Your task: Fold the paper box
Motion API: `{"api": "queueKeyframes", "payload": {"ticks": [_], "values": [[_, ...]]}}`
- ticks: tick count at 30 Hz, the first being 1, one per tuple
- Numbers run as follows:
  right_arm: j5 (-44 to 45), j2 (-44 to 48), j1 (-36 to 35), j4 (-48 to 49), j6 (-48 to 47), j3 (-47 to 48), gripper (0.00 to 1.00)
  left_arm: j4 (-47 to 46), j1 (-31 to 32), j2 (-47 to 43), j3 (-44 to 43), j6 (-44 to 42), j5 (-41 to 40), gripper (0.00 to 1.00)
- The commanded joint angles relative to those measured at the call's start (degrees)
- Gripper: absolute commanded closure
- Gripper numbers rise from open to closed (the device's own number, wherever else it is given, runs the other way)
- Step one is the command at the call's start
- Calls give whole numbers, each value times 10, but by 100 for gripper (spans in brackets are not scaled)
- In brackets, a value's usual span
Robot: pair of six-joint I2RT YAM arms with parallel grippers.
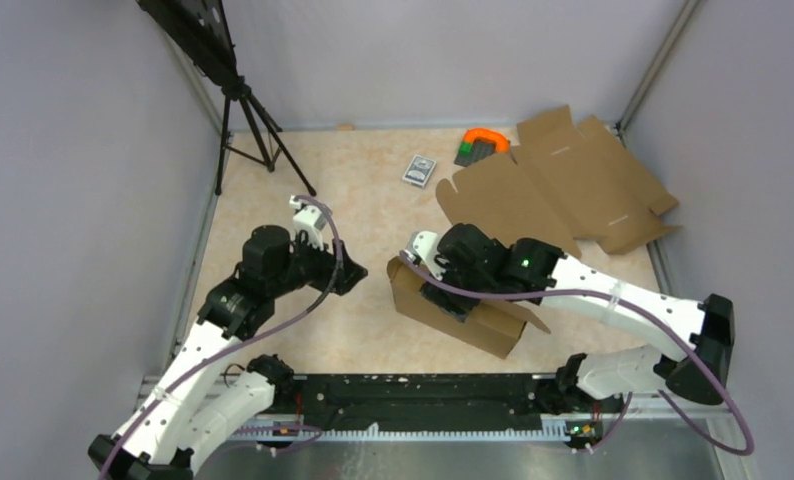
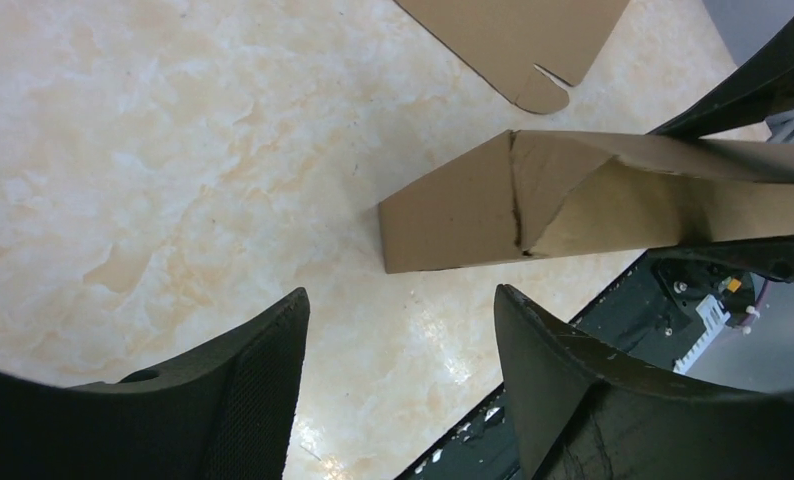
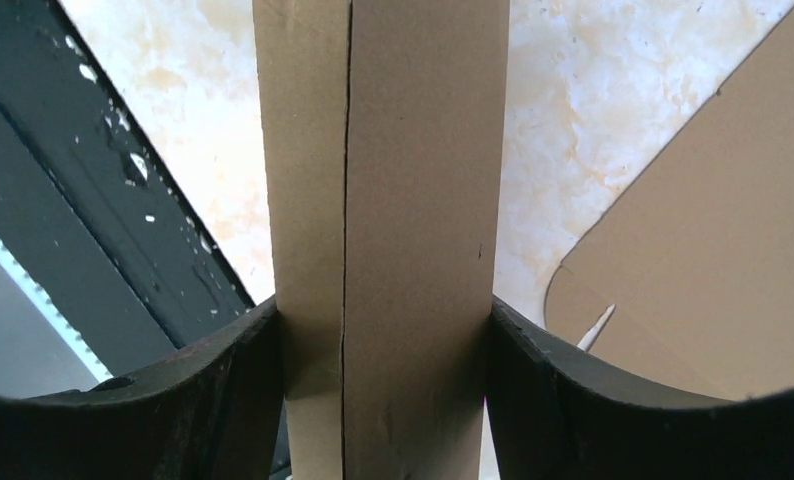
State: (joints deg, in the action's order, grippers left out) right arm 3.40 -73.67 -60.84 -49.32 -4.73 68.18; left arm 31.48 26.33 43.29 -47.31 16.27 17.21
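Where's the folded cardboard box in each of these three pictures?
Top: box, just below centre.
Left wrist: box, right of centre, held above the table.
Right wrist: box, a band down the middle, clamped by the right tool.
Shared landmark: the marbled table, in all three.

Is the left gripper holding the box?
No, the left gripper is open and empty; the box lies apart from it.
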Motion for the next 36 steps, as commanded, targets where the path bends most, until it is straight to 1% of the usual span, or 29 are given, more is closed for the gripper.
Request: {"api": "queueKeyframes", "payload": {"ticks": [1,3,7,9,11,14,17,21,27,32,35,36], "values": [[-19,53,5,6,-53,-9,34,-79,-2,-43,47,28,34,31],[-27,63,7,4,-59,-8,28,-107,-2,-48,74,47,47,31],[-32,56,9,-4,-59,-6,20,-166,-2,-62,121,78,48,32],[-31,44,9,-10,-52,-1,16,-186,-2,-65,131,84,49,32],[-29,28,10,-11,-40,8,14,-194,-3,-61,131,85,55,32],[-23,8,9,-10,-23,35,13,-200,-3,-50,122,67,62,32],[7,-12,10,-8,-5,63,11,-212,-3,-32,108,66,68,32],[7,-30,11,-10,27,105,11,-222,-3,-8,81,67,70,33],[21,-28,15,-20,43,114,11,-223,6,33,50,61,85,35],[30,-23,21,5,80,131,8,-226,28,53,34,61,81,40],[38,-26,22,29,97,152,10,-226,33,57,34,59,79,43],[51,-29,23,34,113,160,12,-226,34,54,37,60,77,43]]}}
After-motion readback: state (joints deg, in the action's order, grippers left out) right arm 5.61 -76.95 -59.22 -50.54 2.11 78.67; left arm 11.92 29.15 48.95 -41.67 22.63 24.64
